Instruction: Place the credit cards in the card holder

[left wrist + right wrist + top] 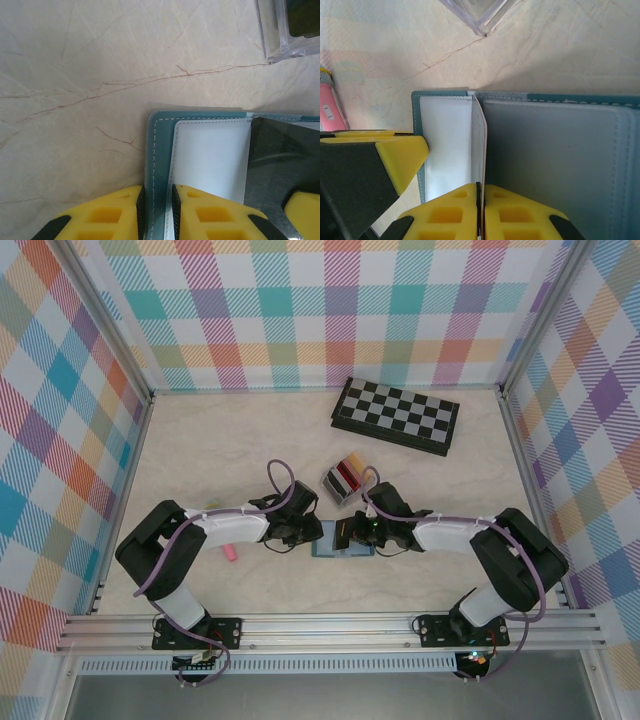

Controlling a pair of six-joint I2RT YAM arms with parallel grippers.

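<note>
The teal card holder (pixel 343 548) lies open on the table between my two grippers, with a white pocket panel (pixel 210 160) and a grey panel (pixel 555 160) inside. My left gripper (pixel 157 210) is shut on the holder's teal left edge (pixel 160 150). My right gripper (pixel 480 210) is shut on a thin black credit card (pixel 479 135) with a rounded corner. The card stands on edge at the line between the white and grey panels. More credit cards (pixel 347 473), red, dark and yellow, stand upright in a clear rack just behind the holder.
The clear rack's corner (pixel 292 35) sits close beyond the holder. A folded chessboard (pixel 397 415) lies at the back right. A pink stick (pixel 230 553) rests left of the left gripper (pixel 303 532). Checked walls enclose the table on three sides.
</note>
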